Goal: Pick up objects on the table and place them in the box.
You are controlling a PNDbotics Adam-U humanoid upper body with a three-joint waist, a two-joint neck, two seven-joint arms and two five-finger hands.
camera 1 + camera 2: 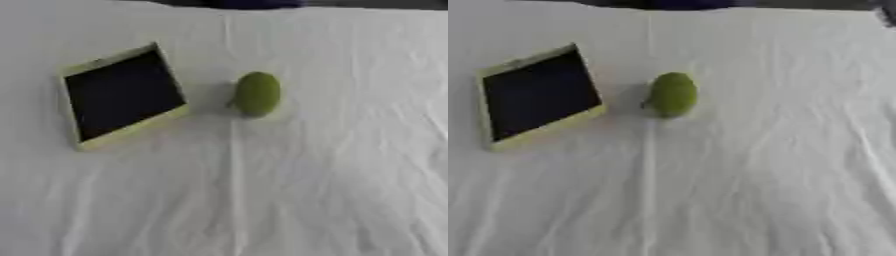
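Neither hand is shown, so finger state cannot be told. The green object lies just right of the box, outside it. Pick-up is pending; a reach is required.

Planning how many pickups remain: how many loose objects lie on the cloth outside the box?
1: a green rounded object lies on the white cloth, just right of the box and apart from it. The box interior looks dark, so anything inside it cannot be told.
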